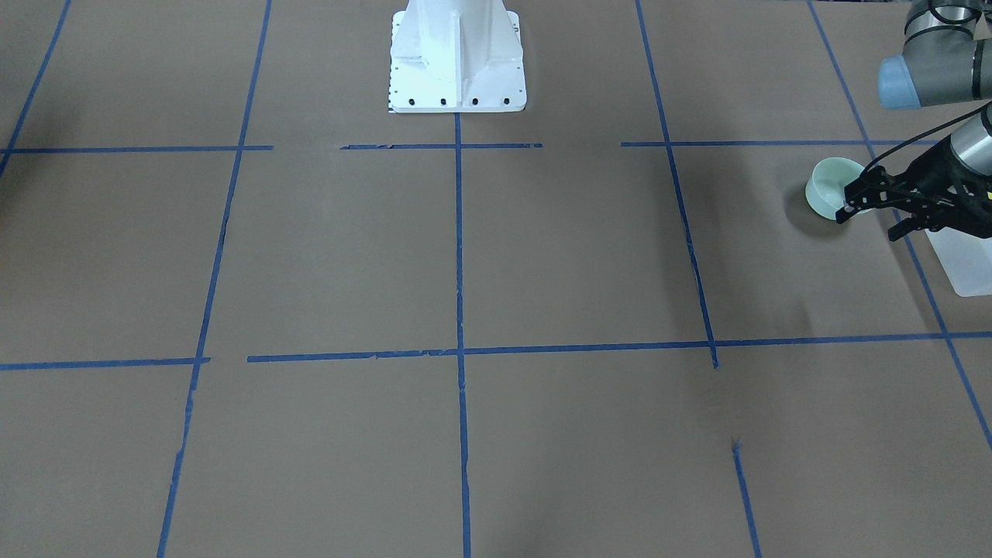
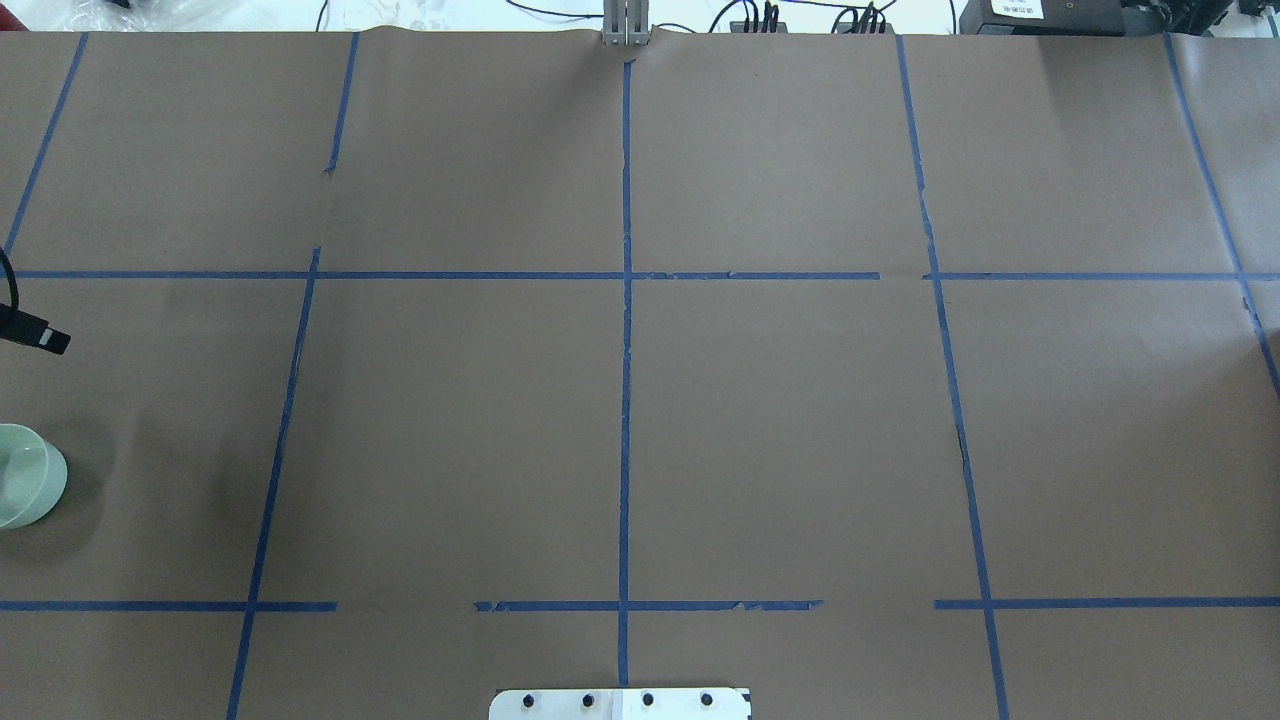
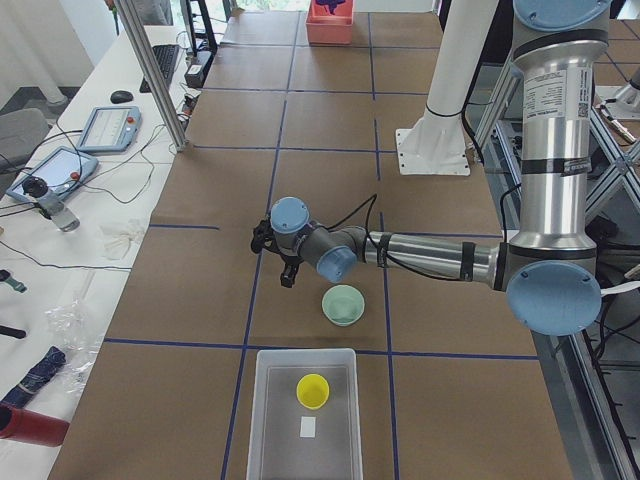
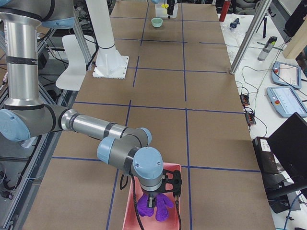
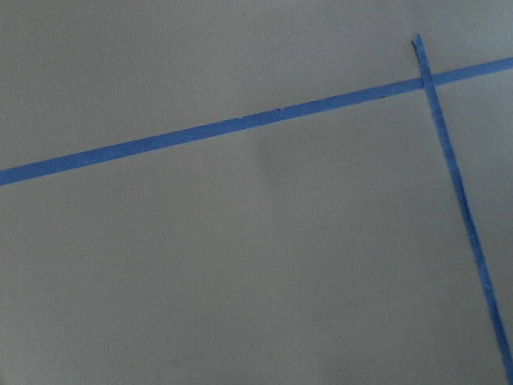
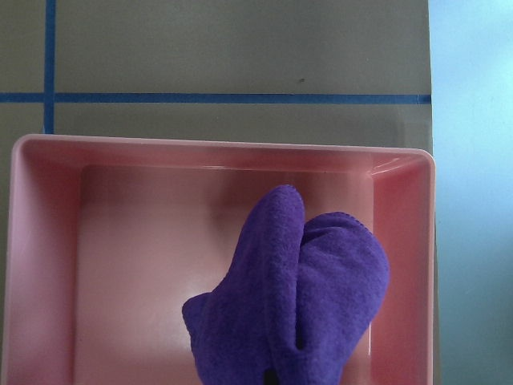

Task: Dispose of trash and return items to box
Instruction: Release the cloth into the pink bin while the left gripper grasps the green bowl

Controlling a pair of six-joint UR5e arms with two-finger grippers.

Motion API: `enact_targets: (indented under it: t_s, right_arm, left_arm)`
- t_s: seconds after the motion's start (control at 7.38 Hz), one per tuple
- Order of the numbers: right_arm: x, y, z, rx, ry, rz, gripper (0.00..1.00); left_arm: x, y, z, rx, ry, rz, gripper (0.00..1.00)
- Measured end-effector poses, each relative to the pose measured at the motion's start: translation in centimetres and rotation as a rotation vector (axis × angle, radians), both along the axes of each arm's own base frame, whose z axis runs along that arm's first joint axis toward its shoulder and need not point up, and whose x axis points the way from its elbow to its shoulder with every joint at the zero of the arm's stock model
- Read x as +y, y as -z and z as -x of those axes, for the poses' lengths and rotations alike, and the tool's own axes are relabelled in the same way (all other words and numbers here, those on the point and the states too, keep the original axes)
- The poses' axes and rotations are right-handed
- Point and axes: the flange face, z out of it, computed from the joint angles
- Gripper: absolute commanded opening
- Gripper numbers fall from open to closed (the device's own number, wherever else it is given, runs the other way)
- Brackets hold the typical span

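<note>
Bowl (image 1: 828, 184), mint-green, sits upright on the brown-paper table (image 1: 542, 256) just outside the box (image 1: 967, 267): in the left side view, at 12 o'clock of the box's far rim, near, not touching. Cup (image 3: 313, 390), yellow, stands inside the box w/ a small white slip (image 3: 308, 427) at its 6 o'clock. L gripper (image 1: 869, 223) hangs above the table, jaws apart, nothing btw them; side view puts it at approx 10 o'clock of the bowl & apart from it, tho from the front one fingertip overlaps the bowl's 4 o'clock rim. L wrist cam sees only paper & blue tape (image 5: 240, 128). Bowl lies btw L gripper & box. R gripper (image 4: 152, 203) is at the table's far end, down over the pink tray (image 6: 216, 146), right at the purple cloth (image 6: 292, 297) in it; jaws are clamped on cloth.
</note>
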Motion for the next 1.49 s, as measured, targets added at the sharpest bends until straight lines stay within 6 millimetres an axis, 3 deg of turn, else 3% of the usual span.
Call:
enact_targets:
  t_s: [0.27, 0.68, 0.95, 1.08, 1.22, 1.35, 1.49]
  right_arm:
    - [-0.4, -0.2, 0.8, -0.022, 0.008, -0.005, 1.00]
    - [-1.4, 0.4, 2.5, -0.086, 0.009, -0.016, 1.00]
    - [-1.6, 0.6, 2.7, -0.092, 0.011, -0.020, 1.00]
    - [-1.6, 0.7, 2.8, -0.092, 0.013, -0.020, 1.00]
    - [-1.6, 0.7, 2.8, -0.092, 0.013, -0.021, 1.00]
    - [-1.6, 0.6, 2.8, -0.092, 0.014, -0.020, 1.00]
    - [-1.6, 0.6, 2.9, -0.092, 0.015, -0.019, 1.00]
  left_arm:
    - [3.4, -2.1, 0.7, -0.072, 0.005, 0.009, 0.99]
    - [9.3, -7.3, 2.9, -0.108, -0.059, -0.005, 0.99]
    - [10.5, -9.8, 2.8, -0.116, -0.091, -0.005, 0.99]
    - [10.5, -10.2, 1.9, -0.117, -0.113, -0.004, 0.93]
    - [10.3, -10.3, 0.7, -0.117, -0.137, -0.007, 0.56]
    - [10.1, -10.6, 0.0, -0.119, -0.150, -0.005, 0.35]
    - [10.0, -11.1, -0.3, -0.124, -0.156, 0.000, 0.29]
